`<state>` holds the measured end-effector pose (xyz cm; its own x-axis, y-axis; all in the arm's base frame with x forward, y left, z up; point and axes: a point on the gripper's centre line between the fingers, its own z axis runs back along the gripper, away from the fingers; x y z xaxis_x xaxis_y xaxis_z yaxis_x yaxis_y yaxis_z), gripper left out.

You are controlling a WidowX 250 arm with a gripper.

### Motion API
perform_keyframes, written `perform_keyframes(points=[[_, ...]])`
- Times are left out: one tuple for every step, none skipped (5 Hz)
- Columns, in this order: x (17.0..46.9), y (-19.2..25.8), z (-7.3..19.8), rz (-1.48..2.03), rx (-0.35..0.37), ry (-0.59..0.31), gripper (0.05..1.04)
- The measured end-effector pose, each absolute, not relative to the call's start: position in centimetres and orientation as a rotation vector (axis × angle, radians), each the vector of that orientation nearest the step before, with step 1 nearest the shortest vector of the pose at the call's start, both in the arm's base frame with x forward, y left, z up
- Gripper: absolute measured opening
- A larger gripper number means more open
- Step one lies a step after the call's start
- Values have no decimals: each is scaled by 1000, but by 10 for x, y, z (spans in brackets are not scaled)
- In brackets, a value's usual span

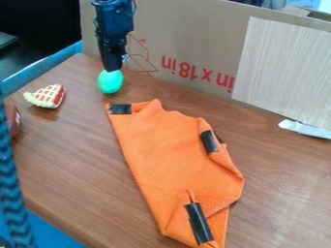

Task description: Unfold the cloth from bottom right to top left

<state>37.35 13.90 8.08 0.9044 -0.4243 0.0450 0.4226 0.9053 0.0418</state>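
One camera, above wooden table point(71, 160), slanting down toward cardboard panel point(188, 38) behind it. Fairly close in: table cut off at right and bottom.

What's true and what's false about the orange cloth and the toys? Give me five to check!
1. A black patch sits near the cloth's far left corner. True.
2. The gripper is holding the cloth. False: it is away from the cloth, up by the green egg-shaped toy.
3. The cloth is spread out with no folds. False: it is folded over and creased along its right side.
4. The toy pie slice is left of the cloth in the picture. True.
5. The green egg-shaped toy lies on the cloth. False: it is off the cloth, beyond its far end.
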Motion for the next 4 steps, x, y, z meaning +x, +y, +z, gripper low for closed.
perform_keyframes(points=[[367, 143, 83, -410, 17, -24, 209], [361, 129, 81, -449, -23, 31, 464], [350, 76, 80, -605, -55, 80, 778], [334, 25, 88, -746, -52, 108, 993]])
